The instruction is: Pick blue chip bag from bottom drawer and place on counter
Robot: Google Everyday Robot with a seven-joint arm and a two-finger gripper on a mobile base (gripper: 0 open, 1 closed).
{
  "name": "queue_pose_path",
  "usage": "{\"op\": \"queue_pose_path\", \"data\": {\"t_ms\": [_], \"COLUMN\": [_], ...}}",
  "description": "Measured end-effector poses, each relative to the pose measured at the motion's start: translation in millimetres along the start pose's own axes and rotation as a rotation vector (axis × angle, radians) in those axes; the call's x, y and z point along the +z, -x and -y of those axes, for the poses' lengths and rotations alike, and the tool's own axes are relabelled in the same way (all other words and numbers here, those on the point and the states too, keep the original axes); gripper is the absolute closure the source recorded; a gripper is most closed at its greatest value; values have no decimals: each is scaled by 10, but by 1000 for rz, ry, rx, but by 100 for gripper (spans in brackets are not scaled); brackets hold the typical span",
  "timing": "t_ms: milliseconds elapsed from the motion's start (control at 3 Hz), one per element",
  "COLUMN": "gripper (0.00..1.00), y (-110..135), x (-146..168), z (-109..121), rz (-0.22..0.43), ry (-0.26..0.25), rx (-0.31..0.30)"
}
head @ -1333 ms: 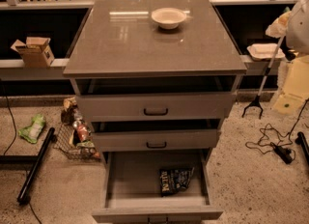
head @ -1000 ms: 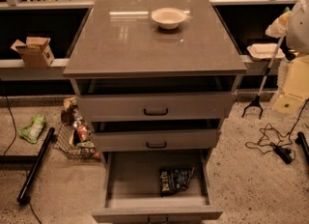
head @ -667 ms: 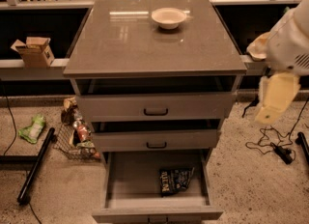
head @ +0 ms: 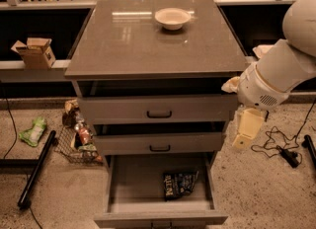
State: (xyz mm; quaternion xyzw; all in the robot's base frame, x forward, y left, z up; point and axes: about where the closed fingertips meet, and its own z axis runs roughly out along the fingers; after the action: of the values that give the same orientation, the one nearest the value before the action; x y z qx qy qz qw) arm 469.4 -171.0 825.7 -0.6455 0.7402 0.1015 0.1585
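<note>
The blue chip bag (head: 178,184) lies flat on the floor of the open bottom drawer (head: 160,218), right of its middle, with white lettering facing up. The counter (head: 143,45) is the glossy grey-brown top of the cabinet. My gripper (head: 245,132) hangs from the white arm (head: 276,72) at the cabinet's right side, level with the two upper drawers. It is above and to the right of the bag and not touching it. It holds nothing that I can see.
A pale bowl (head: 172,18) stands at the back of the counter. The two upper drawers (head: 159,109) stand slightly open. A wire basket of snack packets (head: 76,139), a green packet (head: 33,130) and a black pole (head: 34,170) lie left. Cables (head: 282,150) lie right.
The white arm has swung in from the right edge toward the cabinet's right side, bringing the gripper lower and closer. The bag and drawers have not moved.
</note>
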Motion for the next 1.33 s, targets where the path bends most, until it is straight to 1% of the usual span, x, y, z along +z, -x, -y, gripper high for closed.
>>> {"op": "queue_pose_path", "data": {"t_ms": [333,667,1000,1333], "gripper": [0,0,0,0], "y": [0,-108,-391,-652], "x": [0,153,514,926], "z": [0,46,86,146], "rz": [0,-12,-8,15], "ry": [0,6,-2,-23], "rx": [0,-2,-17,-43]}}
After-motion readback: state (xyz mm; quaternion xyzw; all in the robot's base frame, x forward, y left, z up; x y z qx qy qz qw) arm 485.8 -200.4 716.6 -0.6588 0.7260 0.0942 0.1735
